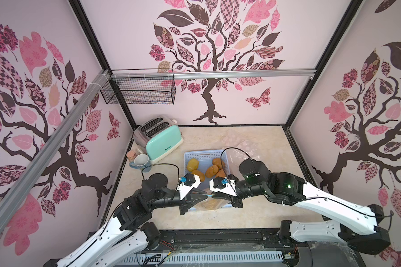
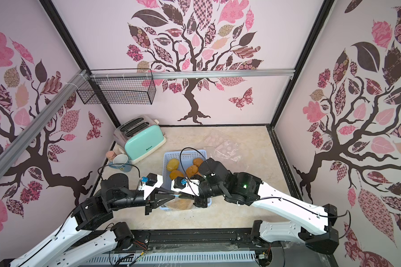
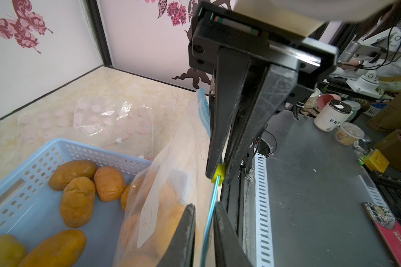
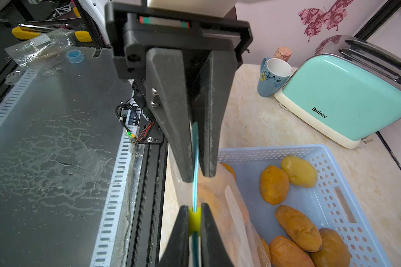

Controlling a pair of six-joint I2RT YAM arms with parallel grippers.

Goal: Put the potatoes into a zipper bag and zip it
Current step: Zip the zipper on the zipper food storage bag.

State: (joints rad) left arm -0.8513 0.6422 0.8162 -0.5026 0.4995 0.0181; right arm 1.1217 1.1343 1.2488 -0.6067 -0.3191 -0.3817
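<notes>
A clear zipper bag (image 1: 214, 204) (image 3: 162, 196) with several orange-tan potatoes inside stands at the near end of a light-blue basket (image 1: 203, 155) (image 4: 276, 150). Several more potatoes (image 1: 192, 164) (image 3: 78, 201) (image 4: 273, 185) lie loose in the basket. My left gripper (image 1: 204, 194) (image 3: 204, 207) (image 4: 197, 178) is closing on the bag's blue zipper strip (image 3: 208, 219). My right gripper (image 1: 214, 195) (image 4: 194, 206) (image 3: 219, 176) faces it, shut on the yellow slider (image 4: 194, 219) on that strip. The two grippers nearly touch tip to tip above the bag.
A mint toaster (image 1: 162, 143) and a blue mug (image 1: 141, 161) stand at the back left of the table. Crumpled spare plastic bags (image 1: 239, 143) (image 3: 97, 120) lie behind the basket. A black wire basket (image 1: 139, 90) hangs on the rail above.
</notes>
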